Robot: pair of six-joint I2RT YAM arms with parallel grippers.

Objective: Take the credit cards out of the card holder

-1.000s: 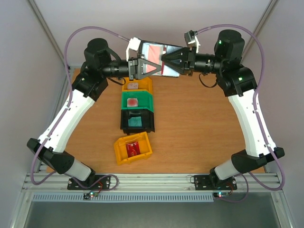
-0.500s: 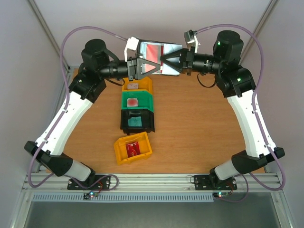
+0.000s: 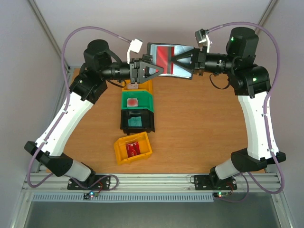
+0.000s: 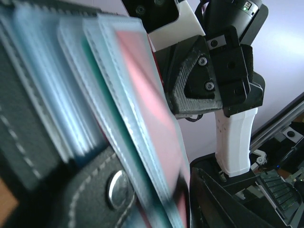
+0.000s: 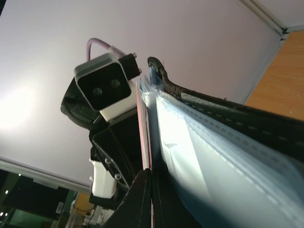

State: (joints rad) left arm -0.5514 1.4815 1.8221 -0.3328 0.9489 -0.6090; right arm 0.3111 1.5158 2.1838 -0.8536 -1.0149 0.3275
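Holding card holder (image 3: 180, 72) aloft in right gripper (image 3: 172, 60), left gripper (image 3: 159, 71) alongside

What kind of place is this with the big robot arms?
Most likely a robot lab test bench. The left arm and right arm are bolted to a metal rail at the edge of a wooden table boxed in by plain walls, with small coloured bins lined up.
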